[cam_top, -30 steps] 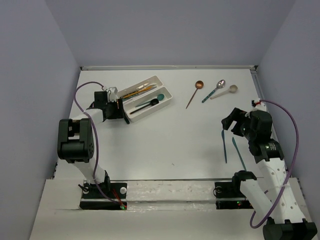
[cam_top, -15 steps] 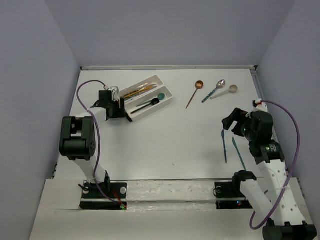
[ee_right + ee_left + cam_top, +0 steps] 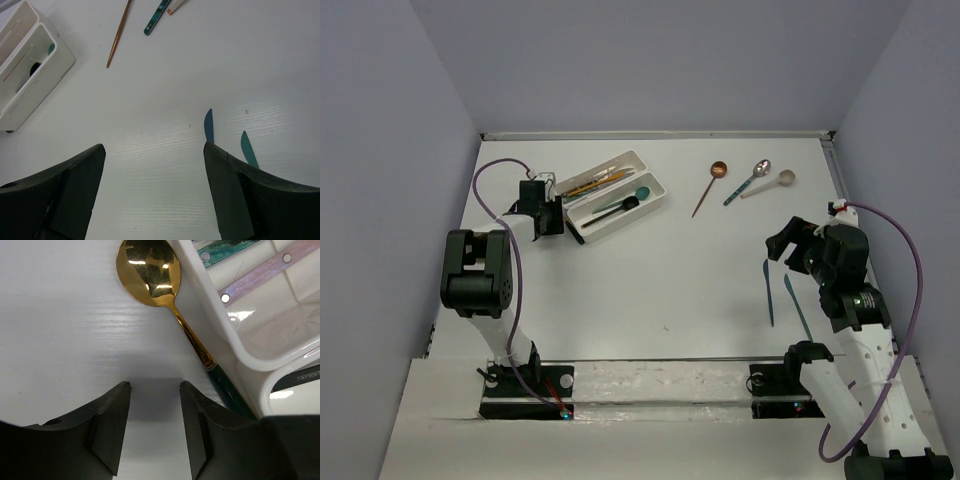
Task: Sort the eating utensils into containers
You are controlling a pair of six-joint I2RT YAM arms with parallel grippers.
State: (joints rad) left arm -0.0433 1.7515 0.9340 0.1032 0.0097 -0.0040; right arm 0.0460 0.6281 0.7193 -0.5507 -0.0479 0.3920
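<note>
No text reads clearly. A black utensil handle [image 3: 306, 377] in the tray [image 3: 260, 362] carries small pale lettering, too blurred and cropped to make out.

**Two robot arms, both grippers with jaws apart**

The left arm [image 3: 480, 275] rises from its base, folds at a black elbow and reaches forward along the left side. The left gripper [image 3: 155, 390] points steeply down, its black fingers parted by a moderate gap. The right arm [image 3: 850, 320] leans up and inward on the right. The right gripper [image 3: 153, 150] is raised and angled down, its fingers spread wide.
</note>
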